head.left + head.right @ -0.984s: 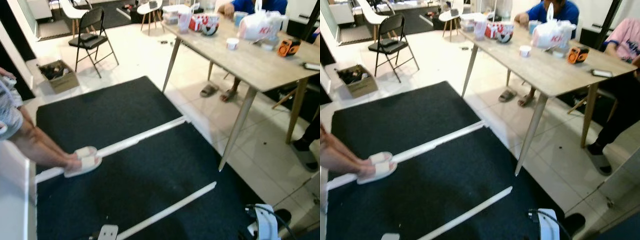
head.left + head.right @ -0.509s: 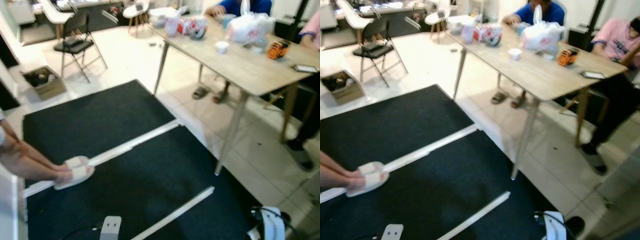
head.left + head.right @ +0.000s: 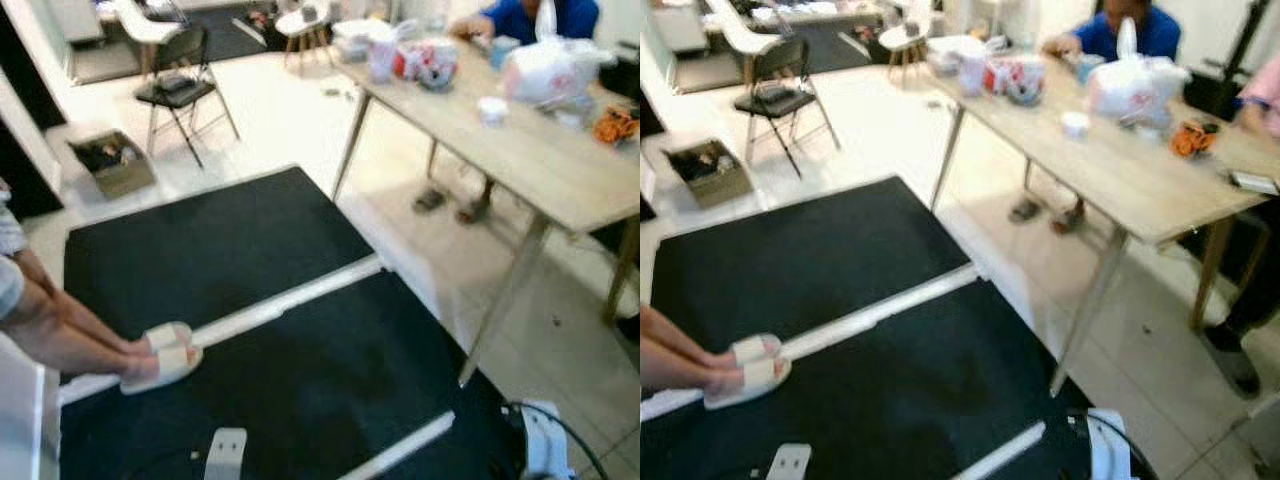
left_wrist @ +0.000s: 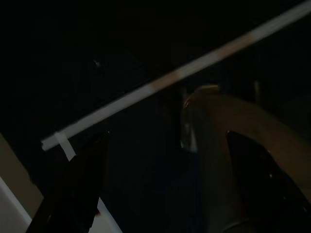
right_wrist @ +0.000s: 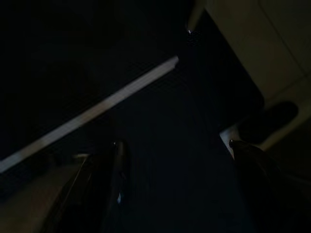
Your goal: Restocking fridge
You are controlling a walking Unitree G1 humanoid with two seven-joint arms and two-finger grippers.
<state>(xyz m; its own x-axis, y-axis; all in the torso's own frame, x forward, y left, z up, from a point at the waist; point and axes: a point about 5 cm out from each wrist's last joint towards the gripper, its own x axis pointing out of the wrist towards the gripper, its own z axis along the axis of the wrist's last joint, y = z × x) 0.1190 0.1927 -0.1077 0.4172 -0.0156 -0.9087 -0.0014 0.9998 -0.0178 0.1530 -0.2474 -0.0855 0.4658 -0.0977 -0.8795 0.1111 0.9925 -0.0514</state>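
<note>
Black mat (image 3: 250, 240) underfoot; left claw (image 4: 165, 194) and right claw (image 5: 175, 189) both hang spread apart, empty.

What I count ahead of me

One long wooden table (image 3: 1140, 180), one black folding chair (image 3: 180, 85), one cardboard box (image 3: 115, 160), two white slippers (image 3: 160, 355), two black mats (image 3: 230, 250).

Each wrist view is dark, with two long black fingers, broad and tapering: the left gripper (image 4: 163, 194) and the right gripper (image 5: 175, 194). Low in the eye views sits a white part (image 3: 540, 445) with a thin black cable (image 3: 575, 445) looping over it.
</note>
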